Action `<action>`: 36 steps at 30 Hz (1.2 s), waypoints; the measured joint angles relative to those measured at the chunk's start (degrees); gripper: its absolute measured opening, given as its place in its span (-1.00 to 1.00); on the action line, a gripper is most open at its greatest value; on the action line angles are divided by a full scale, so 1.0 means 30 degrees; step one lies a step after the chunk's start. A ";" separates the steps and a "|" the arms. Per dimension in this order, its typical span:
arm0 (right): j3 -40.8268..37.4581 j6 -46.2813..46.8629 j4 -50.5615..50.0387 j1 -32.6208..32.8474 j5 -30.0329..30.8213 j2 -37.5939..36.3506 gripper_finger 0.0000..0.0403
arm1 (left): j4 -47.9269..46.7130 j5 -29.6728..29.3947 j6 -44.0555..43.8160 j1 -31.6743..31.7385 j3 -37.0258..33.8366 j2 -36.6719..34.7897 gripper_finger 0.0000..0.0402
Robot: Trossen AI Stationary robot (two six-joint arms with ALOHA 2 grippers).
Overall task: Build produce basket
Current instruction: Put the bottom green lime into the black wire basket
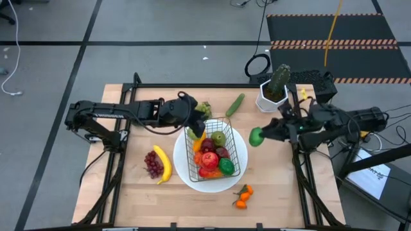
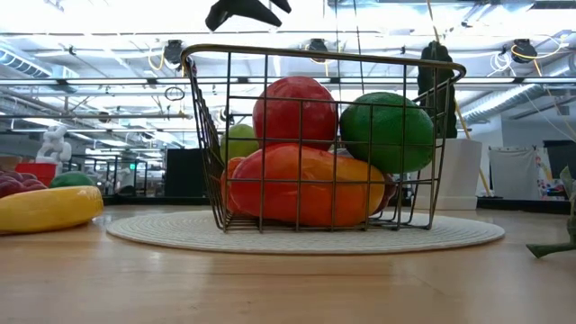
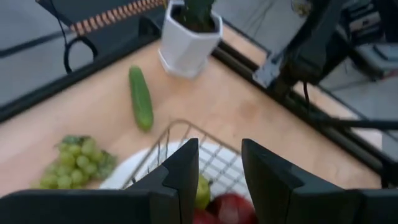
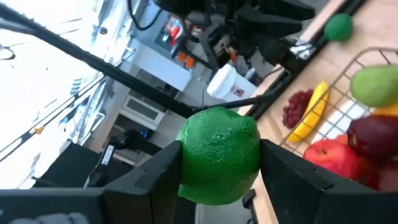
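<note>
The wire basket [image 1: 216, 149] stands on a round white plate [image 1: 192, 173] and holds apples, a pear, a lime and an orange pepper. My left gripper [image 1: 196, 127] hovers open over the basket's far left corner, nothing between its fingers [image 3: 186, 168]. My right gripper [image 1: 260, 136] is shut on a green lime [image 1: 255, 136] just right of the plate. A banana [image 1: 163, 163] and purple grapes [image 1: 153, 164] lie left of the plate. Green grapes [image 1: 204, 108] and a cucumber [image 1: 235, 104] lie beyond it. Small orange produce [image 1: 243, 196] lies near the front. My right gripper pinches the green lime by two opposite sides [image 4: 188, 163] between its two fingers. The fingers come level from the table's right side. The lime is lifted clear of the table, beside the plate's right rim.
A white pot with a cactus [image 1: 273, 91] stands at the far right, behind my right arm. Bare wood lies free at the near left and near right of the plate. In the low view the basket [image 2: 315, 135] fills the middle and the banana [image 2: 45, 209] lies at the left.
</note>
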 joint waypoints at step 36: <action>-0.0007 -2.3217 0.2078 -0.6129 -0.3357 0.0081 -0.03 | 0.1160 -0.0530 -0.2514 0.0370 0.0000 0.0000 -0.39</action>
